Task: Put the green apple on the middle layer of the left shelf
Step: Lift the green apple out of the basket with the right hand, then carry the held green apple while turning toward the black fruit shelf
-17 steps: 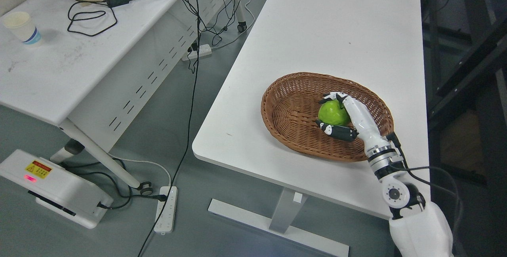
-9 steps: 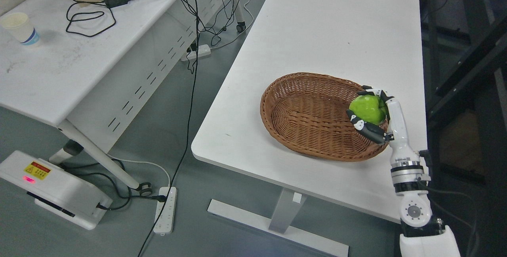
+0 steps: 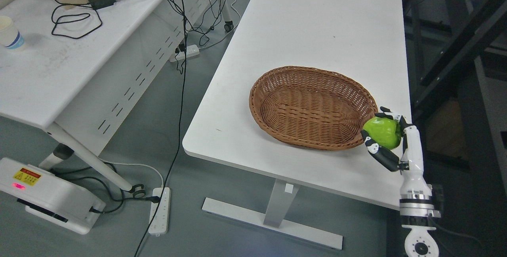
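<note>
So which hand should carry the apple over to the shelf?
The right hand: it already grips the green apple, held clear of the basket. The left arm isn't in view, but part of the shelf is.

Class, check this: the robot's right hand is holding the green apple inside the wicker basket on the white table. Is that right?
Not quite. The right hand does hold the green apple, but outside the wicker basket, just past its right rim, above the white table. The head view shows it.

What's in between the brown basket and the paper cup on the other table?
In the head view, between the basket and the paper cup lies bare white tabletop, then a floor gap with hanging black cables.
</note>
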Controlling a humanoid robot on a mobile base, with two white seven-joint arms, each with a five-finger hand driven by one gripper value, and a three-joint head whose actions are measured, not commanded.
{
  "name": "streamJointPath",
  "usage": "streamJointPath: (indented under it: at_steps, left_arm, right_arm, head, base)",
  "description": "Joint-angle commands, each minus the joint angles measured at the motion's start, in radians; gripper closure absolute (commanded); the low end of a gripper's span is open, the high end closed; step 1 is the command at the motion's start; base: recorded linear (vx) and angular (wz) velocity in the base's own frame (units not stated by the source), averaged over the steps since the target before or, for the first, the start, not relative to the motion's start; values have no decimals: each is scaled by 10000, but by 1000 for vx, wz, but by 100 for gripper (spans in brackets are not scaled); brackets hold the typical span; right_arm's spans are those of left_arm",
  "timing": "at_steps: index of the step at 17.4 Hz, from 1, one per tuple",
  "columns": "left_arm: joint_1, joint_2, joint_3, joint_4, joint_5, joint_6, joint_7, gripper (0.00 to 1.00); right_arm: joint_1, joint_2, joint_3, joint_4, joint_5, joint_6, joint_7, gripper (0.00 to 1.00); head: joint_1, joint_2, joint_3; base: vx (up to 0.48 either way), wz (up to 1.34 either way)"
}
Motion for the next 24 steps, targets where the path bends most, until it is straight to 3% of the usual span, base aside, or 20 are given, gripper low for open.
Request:
streamJointPath:
  at_steps: [1,24]
  left_arm:
    - [92,175,0,0,0,5,6,0]
    - [92,175,0,0,0,5,6,0]
  right_arm:
    - [652,691,-975,-645,-67,-73,18,100]
    - [545,854,-177,-645,-67,264,-13,100]
  head:
    - [0,0,0]
    - [0,0,0]
  base:
    - [-63,-178]
    - [-26,-111]
